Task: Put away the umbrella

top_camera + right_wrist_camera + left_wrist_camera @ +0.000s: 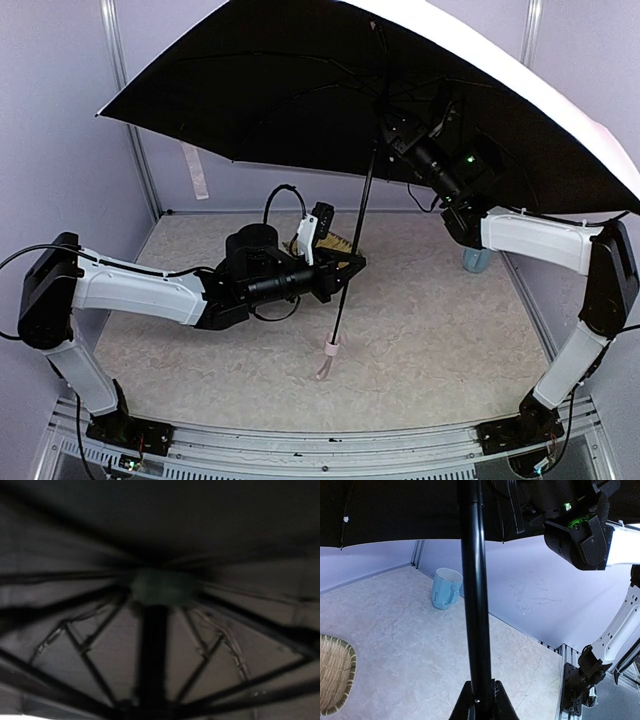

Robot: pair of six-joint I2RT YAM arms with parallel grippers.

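Steadying the open umbrella (pixel 300 90), upright mid-surface with handle (pixel 331 348) down, through the left tool (pixel 345 268) pinching its shaft (pixel 475 605), with the right tool (pixel 392 125) up by the hub, closure there not discernible.

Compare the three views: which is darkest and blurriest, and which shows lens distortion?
Right wrist: darkest and blurred, filled by the umbrella from below. Top external: sharp, but wall rails bow outward from a wide lens. Left wrist: bright, sharp.
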